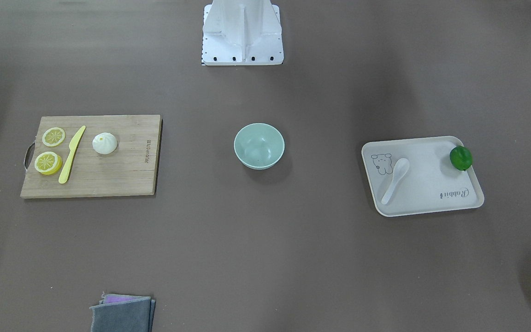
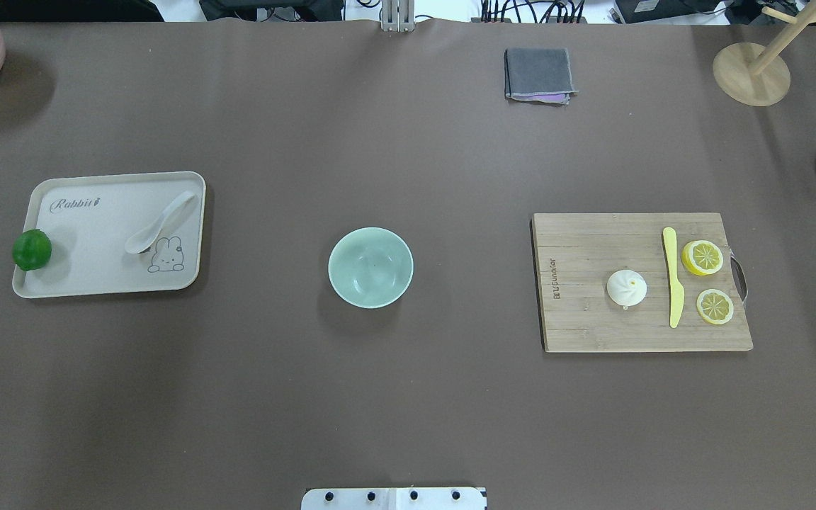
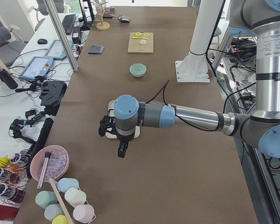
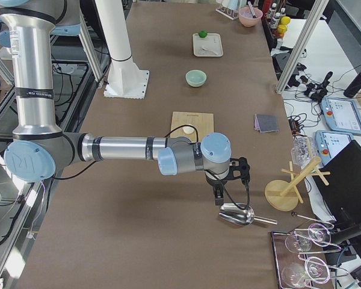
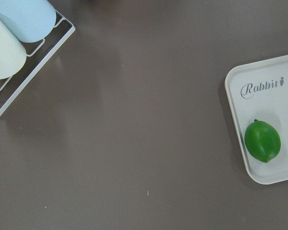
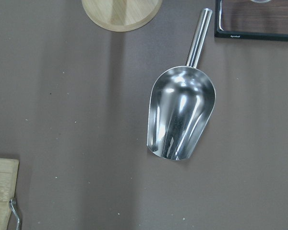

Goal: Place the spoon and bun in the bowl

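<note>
**Desk:** How are your arms sitting?

**Me:** My left arm [image 3: 196, 116] is stretched out level over the table's left end. Its wrist is bent so the left gripper [image 3: 121, 153] points straight down above the table, close to the tray [image 2: 82, 276]. I see that gripper only from the side, so I won't judge whether its fingers are apart or together. Its wrist camera looks down on brown table, with the tray's corner and a lime [image 5: 262, 141] at four o'clock in the picture.

**Desk:** And the right?

**Me:** It mirrors the left. My right arm [image 4: 120, 147] lies level and reaches to the table's right end. The right gripper [image 4: 218, 198] hangs downward above a metal scoop [image 6: 181, 117] lying on the table. Again I have only the side view, so I can't say how the fingers stand.

**Desk:** Where are the task's things?

**Me:** From overhead, the bowl [image 2: 370, 267] stands upright mid-table, and I take it as the clock's centre.
- **Nine o'clock:** The tray is well apart from the bowl. The spoon [image 2: 160, 223] lies on it, its scoop end beside the rabbit drawing and its handle pointing toward one o'clock. The lime sits on the tray's edge farthest from the bowl.
- **Three o'clock:** The cutting board [image 2: 592, 326] is also well apart, and the bun [image 2: 626, 287] rests on it. A yellow knife [image 2: 673, 276] lies near the bun at the bun's three o'clock, with two lemon slices [image 2: 703, 257] just beyond the knife.
- **One o'clock:** A folded grey cloth [image 2: 538, 74] lies near the table's far edge.
</note>
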Robot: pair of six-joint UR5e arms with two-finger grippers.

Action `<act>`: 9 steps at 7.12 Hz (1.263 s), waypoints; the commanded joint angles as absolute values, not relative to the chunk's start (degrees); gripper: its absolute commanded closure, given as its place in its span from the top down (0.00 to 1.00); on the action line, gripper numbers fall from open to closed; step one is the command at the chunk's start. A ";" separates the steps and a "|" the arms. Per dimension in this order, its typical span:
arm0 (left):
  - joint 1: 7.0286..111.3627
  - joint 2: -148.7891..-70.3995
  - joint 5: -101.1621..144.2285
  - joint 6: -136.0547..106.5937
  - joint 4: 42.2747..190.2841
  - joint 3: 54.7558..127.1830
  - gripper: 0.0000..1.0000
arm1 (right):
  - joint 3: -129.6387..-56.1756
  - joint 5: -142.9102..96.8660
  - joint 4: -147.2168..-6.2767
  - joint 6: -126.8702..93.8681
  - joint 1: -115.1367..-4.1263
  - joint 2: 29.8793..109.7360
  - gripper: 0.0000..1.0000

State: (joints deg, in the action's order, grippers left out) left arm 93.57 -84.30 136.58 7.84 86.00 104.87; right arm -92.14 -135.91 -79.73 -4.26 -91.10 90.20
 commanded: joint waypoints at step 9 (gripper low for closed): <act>93.60 -83.14 137.37 3.16 86.75 107.14 0.98 | -94.57 -136.58 -79.11 -4.57 -90.97 92.72 1.00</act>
